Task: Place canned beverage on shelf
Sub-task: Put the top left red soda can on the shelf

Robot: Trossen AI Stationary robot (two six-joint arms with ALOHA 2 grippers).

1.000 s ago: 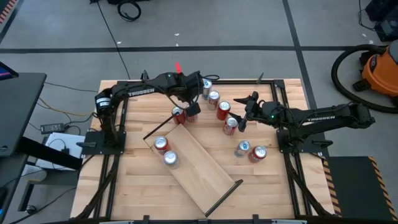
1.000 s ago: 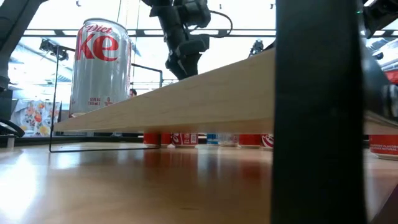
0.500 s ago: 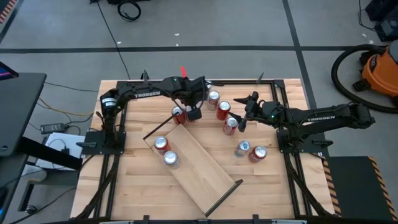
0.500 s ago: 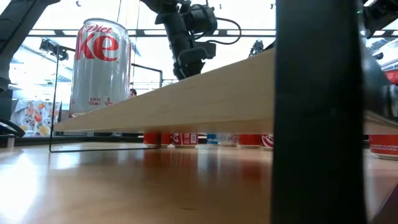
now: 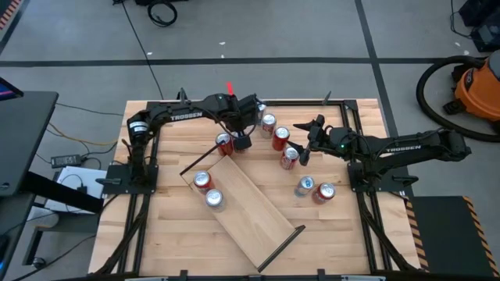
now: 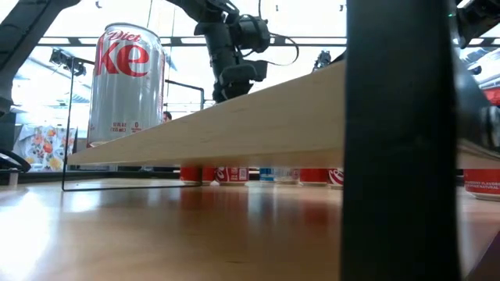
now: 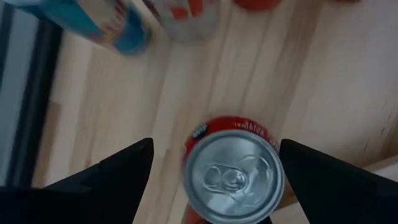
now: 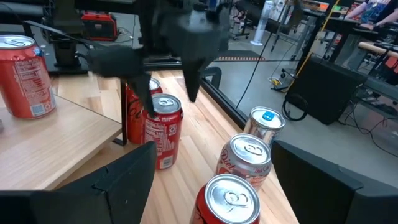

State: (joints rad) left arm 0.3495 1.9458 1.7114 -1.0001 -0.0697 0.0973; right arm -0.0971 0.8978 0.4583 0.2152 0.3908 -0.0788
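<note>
A red can [image 7: 233, 177] stands upright on the slatted tabletop, just off the far end of the shelf [image 5: 250, 199]. My left gripper [image 7: 214, 149] hangs open above it, pointing steeply down, one finger on each side and clear of the can; the high view shows gripper [image 5: 241, 142] and can [image 5: 225, 143] too. On the shelf's far half stand a red can [image 5: 202, 181] and a silver Diet Coke can [image 6: 125, 82]. My right gripper [image 5: 305, 152] waits open and nearly level at the right, by a red can [image 5: 289, 156].
Several loose cans stand on the table between the arms and to the right [image 5: 268, 121] [image 5: 280, 136] [image 5: 305, 186] [image 5: 324, 191]. The shelf lies slantwise, with a black rod at each end [image 5: 201, 160] [image 5: 281, 246]. The near part of the table [image 5: 180, 242] is bare wood.
My left gripper has sunk a little toward the red can by the shelf's far end and tipped slightly steeper, its fingers still as wide apart. No can has moved.
</note>
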